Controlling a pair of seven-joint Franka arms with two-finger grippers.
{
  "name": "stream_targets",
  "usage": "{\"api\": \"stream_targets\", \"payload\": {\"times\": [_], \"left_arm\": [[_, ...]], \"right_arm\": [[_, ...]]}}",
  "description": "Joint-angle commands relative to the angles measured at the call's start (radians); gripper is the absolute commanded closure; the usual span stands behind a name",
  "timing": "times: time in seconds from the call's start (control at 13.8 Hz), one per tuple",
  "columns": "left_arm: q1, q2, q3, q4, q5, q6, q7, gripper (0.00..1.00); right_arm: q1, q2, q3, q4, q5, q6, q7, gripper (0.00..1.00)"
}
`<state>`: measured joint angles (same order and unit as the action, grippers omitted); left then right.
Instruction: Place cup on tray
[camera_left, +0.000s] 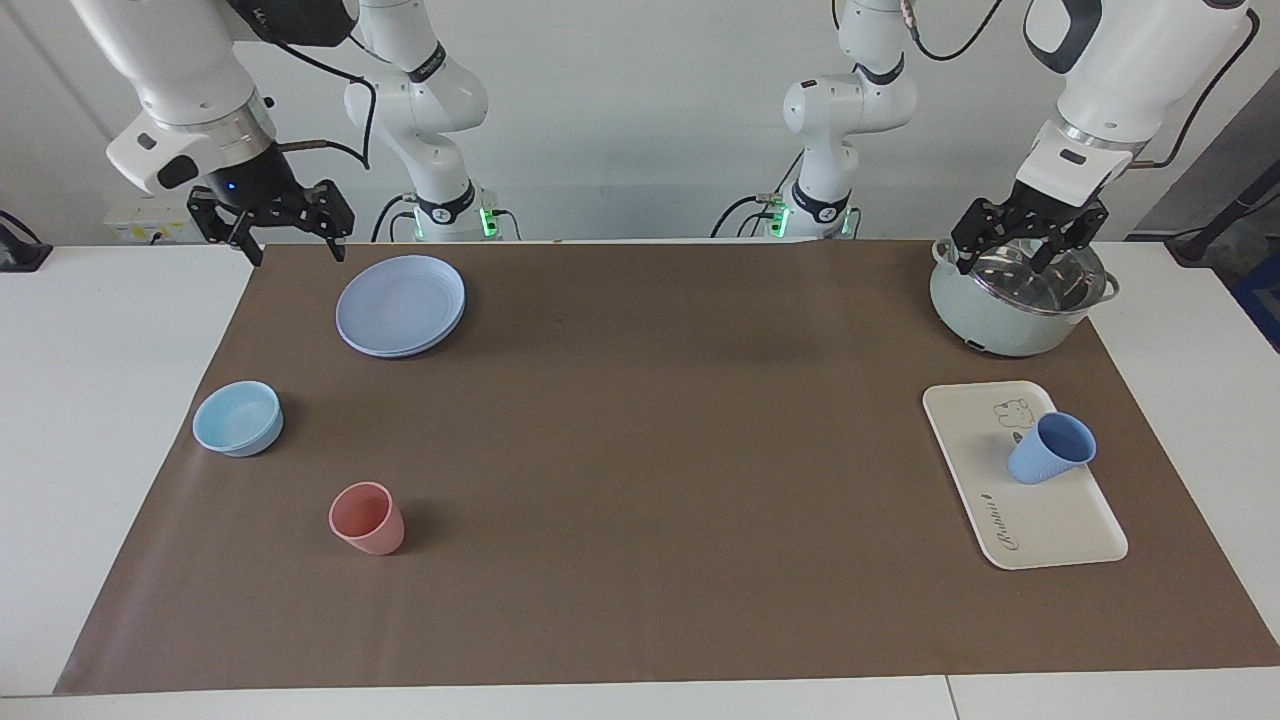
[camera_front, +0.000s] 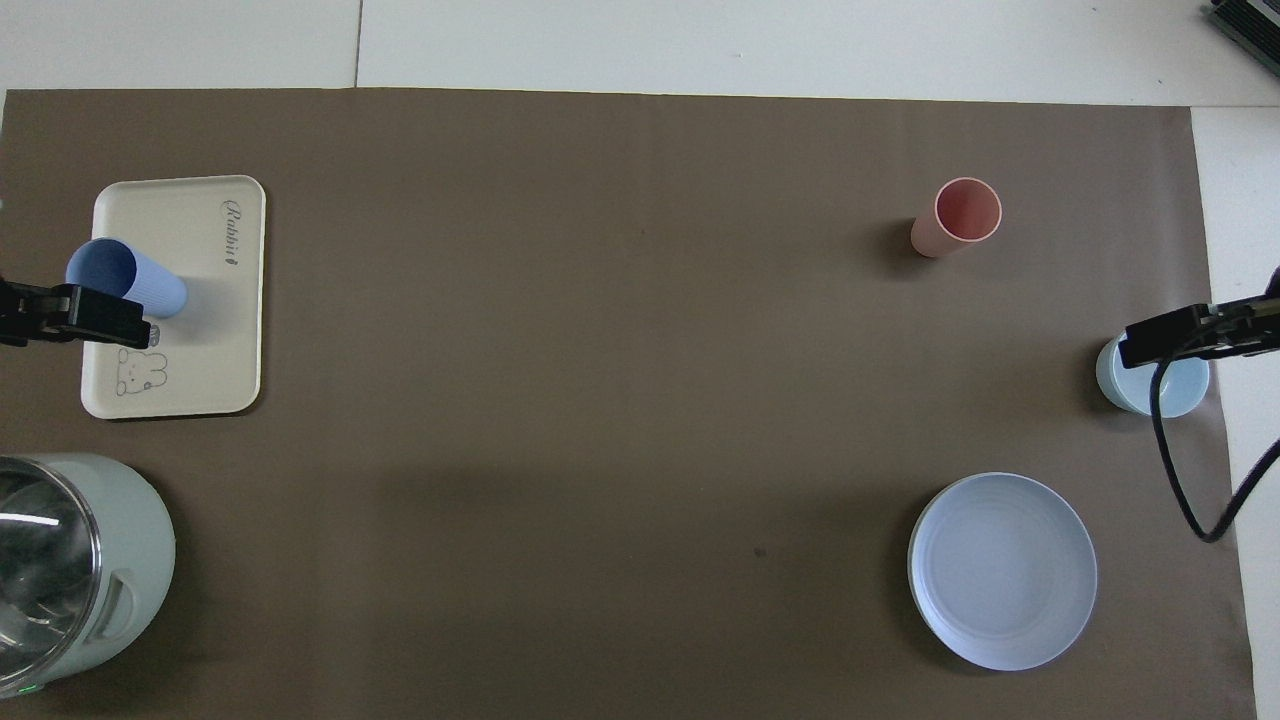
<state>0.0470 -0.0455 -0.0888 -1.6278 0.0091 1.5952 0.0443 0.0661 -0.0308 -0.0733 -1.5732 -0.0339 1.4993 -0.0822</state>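
- Facing view: the small medium-blue plastic cup (camera_left: 1050, 448), tapered, without a handle and faintly ribbed low down, stands upright on the flat cream-white rectangular tray (camera_left: 1040, 520), just beside the cartoon animal drawing at the tray's end nearer the robots; script lettering marks the other end.
- The tray lies on the brown mat (camera_left: 660, 480) at the left arm's end of the bench, farther from the robots than the pale green pot with a glass lid (camera_left: 1015, 300).
- The left claw (camera_left: 1028, 252) hangs high over the mat, fingers spread wide, holding nothing.
- The right claw (camera_left: 290, 252) is raised over the mat's edge beside the round pale-blue plate (camera_left: 400, 305), also wide and empty.
- A light-blue shallow bowl (camera_left: 238, 418) and a salmon-pink cup (camera_left: 366, 518) sit farther out at that end.
- Overhead view: the cup's open mouth (camera_front: 100, 270) shows blue inside, ribbed wall visible, the cup resting near the tray's middle, its top leaning past the tray's outer edge.
- The left claw's dark tip (camera_front: 90, 318) overlaps the cup's rim from above.
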Motion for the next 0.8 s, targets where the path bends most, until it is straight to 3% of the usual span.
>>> {"api": "stream_targets", "payload": {"times": [0.0,0.22,0.73], "left_arm": [[0.004,-0.004,-0.005,0.002,0.02,0.025,0.022,0.0],[0.01,-0.004,-0.003,-0.001,0.02,0.043,0.019,0.0],[0.011,-0.007,-0.005,-0.009,0.02,0.042,0.022,0.0]], "right_arm": [[-0.02,-0.02,0.001,-0.033,0.029,-0.005,-0.024,0.0],[-0.04,-0.055,0.0,-0.108,0.043,0.047,-0.022,0.0],[-0.032,-0.037,0.004,-0.065,0.022,0.05,-0.016,0.0]]}}
